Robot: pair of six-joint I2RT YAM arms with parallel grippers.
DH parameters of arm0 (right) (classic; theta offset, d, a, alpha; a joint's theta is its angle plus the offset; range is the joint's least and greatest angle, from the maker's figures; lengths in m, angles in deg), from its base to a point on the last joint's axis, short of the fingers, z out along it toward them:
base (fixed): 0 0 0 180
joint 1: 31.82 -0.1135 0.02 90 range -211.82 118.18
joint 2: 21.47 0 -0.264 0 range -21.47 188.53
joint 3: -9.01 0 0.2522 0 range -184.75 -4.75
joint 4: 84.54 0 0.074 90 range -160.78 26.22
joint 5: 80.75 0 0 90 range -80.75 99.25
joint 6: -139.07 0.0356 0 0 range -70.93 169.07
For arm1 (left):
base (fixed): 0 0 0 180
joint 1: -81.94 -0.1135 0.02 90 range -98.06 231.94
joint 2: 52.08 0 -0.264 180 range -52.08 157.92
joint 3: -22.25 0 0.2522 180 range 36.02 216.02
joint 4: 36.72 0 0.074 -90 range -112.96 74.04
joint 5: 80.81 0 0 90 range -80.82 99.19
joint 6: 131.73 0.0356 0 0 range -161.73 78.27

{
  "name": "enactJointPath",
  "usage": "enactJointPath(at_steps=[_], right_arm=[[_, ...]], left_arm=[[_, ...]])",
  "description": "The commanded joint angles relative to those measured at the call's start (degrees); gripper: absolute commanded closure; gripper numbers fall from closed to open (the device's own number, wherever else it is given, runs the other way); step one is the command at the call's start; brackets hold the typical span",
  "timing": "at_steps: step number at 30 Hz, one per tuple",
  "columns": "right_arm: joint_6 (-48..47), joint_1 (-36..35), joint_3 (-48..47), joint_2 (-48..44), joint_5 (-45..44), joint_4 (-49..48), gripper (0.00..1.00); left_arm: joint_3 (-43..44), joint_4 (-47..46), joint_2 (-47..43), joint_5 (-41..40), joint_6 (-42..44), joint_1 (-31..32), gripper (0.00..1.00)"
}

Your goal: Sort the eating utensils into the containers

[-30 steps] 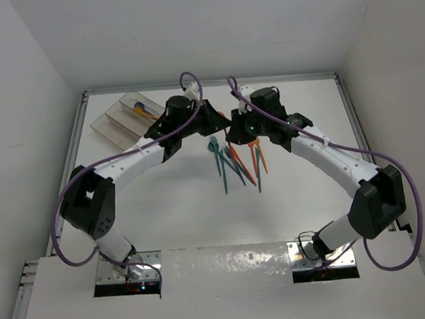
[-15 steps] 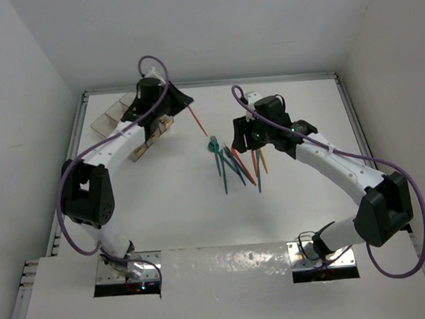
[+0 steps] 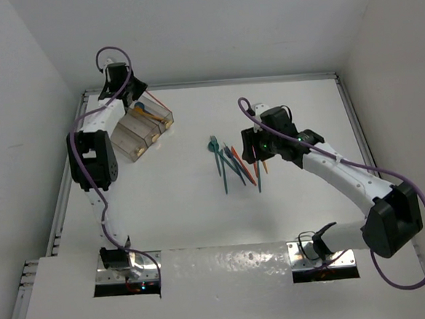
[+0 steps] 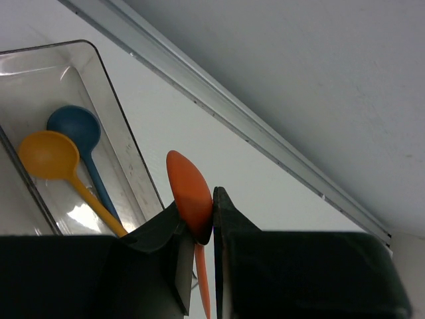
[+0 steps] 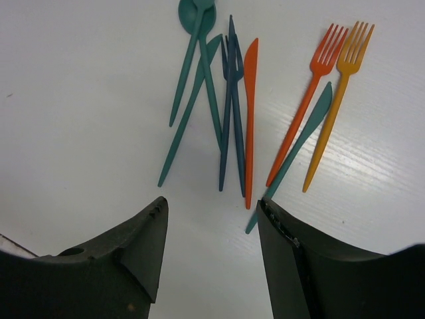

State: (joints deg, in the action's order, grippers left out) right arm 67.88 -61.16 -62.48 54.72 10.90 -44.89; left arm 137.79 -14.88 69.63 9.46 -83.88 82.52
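Left wrist view: left jaws pinch an orange spoon (image 4: 188, 189) at its bowl's base, just beside the tray (image 4: 126, 154), where a blue spoon (image 4: 74, 125) and a yellow spoon (image 4: 46, 153) lie together. Right jaws, spread, hover over loose utensils (image 5: 229, 113) on the tabletop (image 5: 80, 100).

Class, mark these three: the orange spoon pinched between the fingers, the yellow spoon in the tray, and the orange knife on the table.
orange spoon (image 4: 190, 196): left wrist view, on its bowl.
yellow spoon (image 4: 53, 156): left wrist view, on its bowl.
orange knife (image 5: 250, 119): right wrist view, about mid-length.
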Motion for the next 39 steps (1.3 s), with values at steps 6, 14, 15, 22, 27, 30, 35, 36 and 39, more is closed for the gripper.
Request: enactJointPath(at_steps=[6,14,15,22,27,30,35,36,39], right_arm=[[-0.35,0.16,0.96,-1.04,-1.21,-0.05,0.44],[0.09,0.16,0.43,0.28,-1.03,-0.05,0.44],[0.18,0.16,0.43,0.37,-0.95,-0.05,0.44],[0.7,0.16,0.34,0.46,-0.95,0.39,0.44],[0.88,0.16,0.69,-0.77,-1.21,0.65,0.44],[0.7,0.16,1.22,-2.0,-1.47,1.09,0.45],[0.79,0.16,3.5,-4.46,-3.85,0.57,0.49],[0.88,0.16,4.12,-4.81,-3.76,0.57,0.5],[1.23,0.16,5.52,-6.57,-3.06,0.39,0.5]], left_arm=[[9.4,3.26,8.01,-1.94,0.93,-3.92,1.0],[7.12,4.23,8.98,-1.15,1.11,-3.92,0.89],[7.21,4.23,8.98,-0.89,1.11,-3.92,0.79],[6.16,4.84,6.97,-0.54,1.55,-3.92,0.54],[3.43,5.9,2.93,1.39,1.81,-3.74,0.47],[-1.29,5.9,-1.9,4.02,2.33,-2.52,0.47],[-9.65,3.71,-11.48,6.66,8.04,7.75,0.52],[-13.84,2.48,-12.54,8.58,8.48,9.34,0.52],[-23.68,-4.98,-15.88,15.16,8.14,15.31,0.55]])
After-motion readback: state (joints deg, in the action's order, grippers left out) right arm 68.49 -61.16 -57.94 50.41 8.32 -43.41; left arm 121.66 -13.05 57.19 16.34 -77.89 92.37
